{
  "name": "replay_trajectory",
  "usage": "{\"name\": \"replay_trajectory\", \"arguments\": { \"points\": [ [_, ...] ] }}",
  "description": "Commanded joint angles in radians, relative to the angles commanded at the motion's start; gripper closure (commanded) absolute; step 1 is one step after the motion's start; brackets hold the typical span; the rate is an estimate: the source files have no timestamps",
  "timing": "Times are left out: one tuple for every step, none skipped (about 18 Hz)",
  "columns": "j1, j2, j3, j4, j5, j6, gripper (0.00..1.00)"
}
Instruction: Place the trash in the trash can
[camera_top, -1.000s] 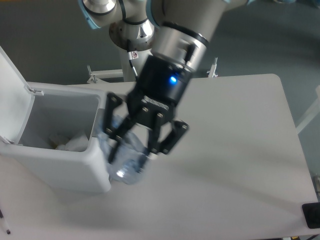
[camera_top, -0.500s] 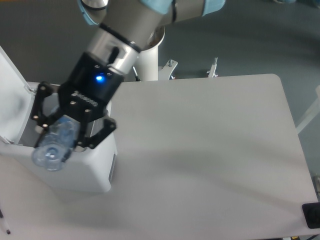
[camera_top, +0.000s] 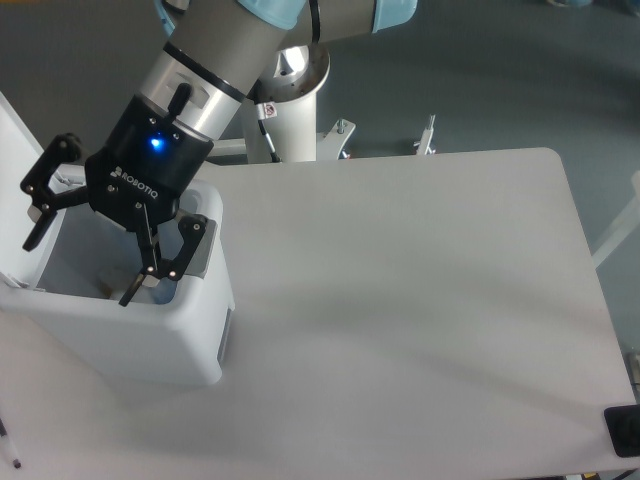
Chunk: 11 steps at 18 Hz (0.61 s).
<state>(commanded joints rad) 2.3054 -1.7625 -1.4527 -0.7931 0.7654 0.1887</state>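
Robot arm reaching in from the top left, gripper (camera_top: 82, 257) spread wide and holding nothing over the open trash can (camera_top: 190, 345) at the left edge, trash barely visible inside the bin under the fingers, white table (camera_top: 420, 300) filling the right.

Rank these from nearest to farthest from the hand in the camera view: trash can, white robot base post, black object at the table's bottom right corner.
1. Trash can: directly under the open hand.
2. White robot base post: behind the table, up and right.
3. Black object: far right corner.
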Motion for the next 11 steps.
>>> {"name": "replay_trajectory", "arguments": {
  "points": [
    [0.031,0.000,0.000,-0.005,0.000,-0.003,0.00],
    [0.058,0.000,-0.002,-0.008,0.003,-0.005,0.00],
    [0.087,-0.005,-0.003,-0.009,0.024,-0.003,0.00],
    [0.124,-0.012,-0.005,-0.011,0.075,0.000,0.00],
    [0.159,-0.024,-0.005,-0.011,0.136,0.002,0.00],
    [0.196,-0.037,-0.005,-0.009,0.190,0.006,0.00],
    [0.236,-0.049,-0.006,-0.014,0.228,0.021,0.00],
    [0.267,-0.063,-0.011,-0.024,0.251,0.044,0.00],
    [0.299,-0.074,-0.029,-0.032,0.270,0.073,0.00],
    [0.330,-0.077,-0.052,-0.034,0.291,0.121,0.00],
    [0.356,-0.077,-0.081,-0.035,0.325,0.183,0.00]
  ]
}}
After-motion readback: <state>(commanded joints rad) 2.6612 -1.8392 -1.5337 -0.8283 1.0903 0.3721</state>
